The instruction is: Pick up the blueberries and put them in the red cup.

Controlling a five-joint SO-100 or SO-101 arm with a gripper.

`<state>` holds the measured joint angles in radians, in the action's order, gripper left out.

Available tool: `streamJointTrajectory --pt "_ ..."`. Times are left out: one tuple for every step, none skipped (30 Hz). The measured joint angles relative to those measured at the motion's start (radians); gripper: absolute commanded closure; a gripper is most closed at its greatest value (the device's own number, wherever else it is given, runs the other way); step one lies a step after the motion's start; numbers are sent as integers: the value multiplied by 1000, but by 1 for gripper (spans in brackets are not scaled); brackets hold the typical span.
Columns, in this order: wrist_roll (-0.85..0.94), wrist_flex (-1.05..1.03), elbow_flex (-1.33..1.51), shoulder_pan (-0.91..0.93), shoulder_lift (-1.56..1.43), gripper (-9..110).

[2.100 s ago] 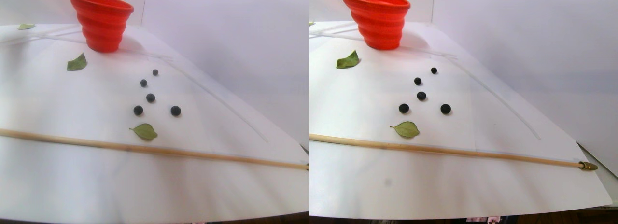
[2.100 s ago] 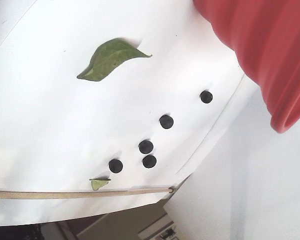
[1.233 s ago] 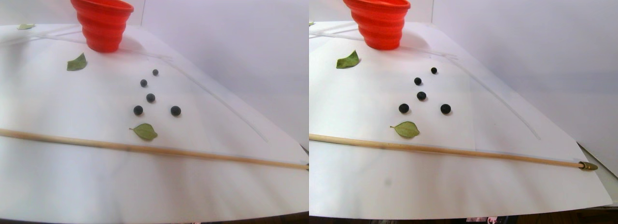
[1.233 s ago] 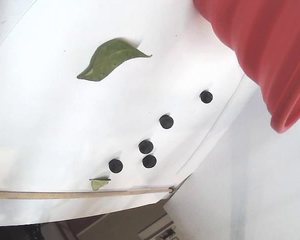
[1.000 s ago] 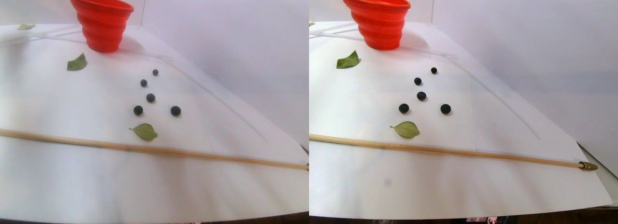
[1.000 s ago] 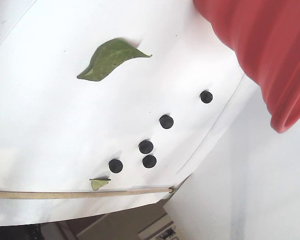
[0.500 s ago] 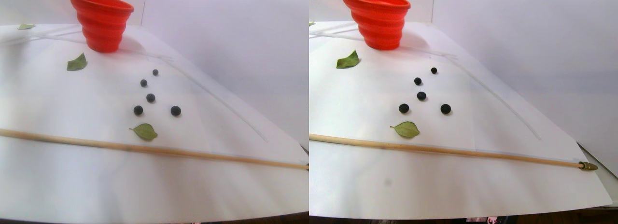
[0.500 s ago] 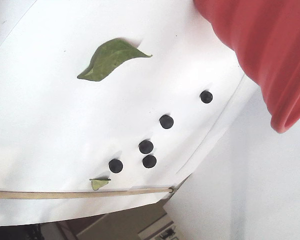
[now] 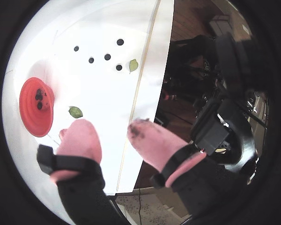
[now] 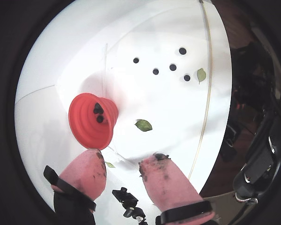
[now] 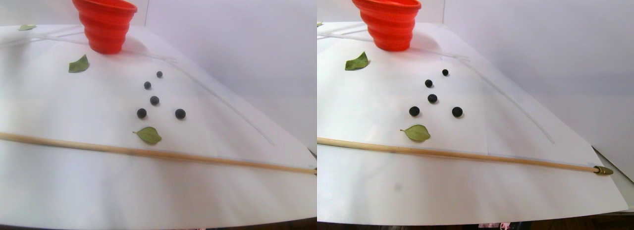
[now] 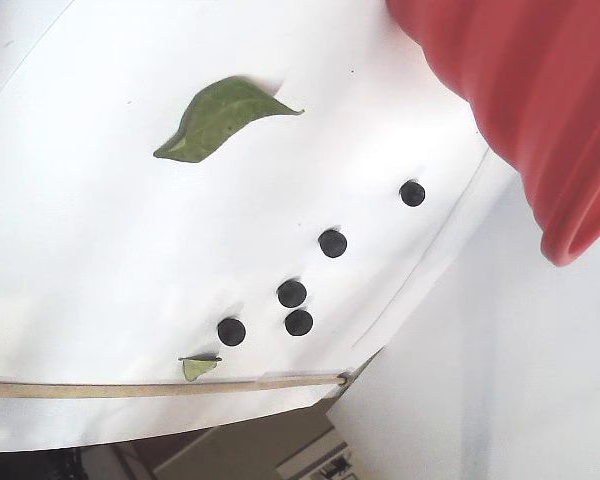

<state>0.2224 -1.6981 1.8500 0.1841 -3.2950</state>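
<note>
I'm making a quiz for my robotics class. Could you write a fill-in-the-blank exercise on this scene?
1. The number of berries lying loose on the white sheet is ____.
2. The cup already holds some ____.
3. In both wrist views the claw has its pink fingers spread apart, so it is ____.
4. The long wooden stick lies nearest the loose leaf, whose colour is ____.

Missing words: five; berries; open; green

Home room: wooden floor (image 9: 192,18).

white paper-covered table (image 11: 148,190), plain pale wall (image 11: 237,41) behind, dark wooden floor (image 9: 187,18) beside
</note>
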Motion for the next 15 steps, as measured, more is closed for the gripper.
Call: streamJointTrajectory --pt "9 32 0 2 0 89" --pt "23 58 0 5 0 89" --pt "35 72 0 3 0 89" --pt "51 77 0 5 0 89" --pt "72 81 0 6 0 89" --pt "87 81 0 11 0 89" --pt "104 83 -2 18 0 89" --pt "130 83 -2 23 0 89" --pt "156 83 -2 26 0 89" --pt "176 83 -2 26 0 89" --pt "201 83 -2 26 2 89" --pt "219 83 -2 26 2 89" --pt "238 83 -2 26 2 89" --pt "259 83 -2 26 5 89" --pt "278 83 -2 26 11 89"
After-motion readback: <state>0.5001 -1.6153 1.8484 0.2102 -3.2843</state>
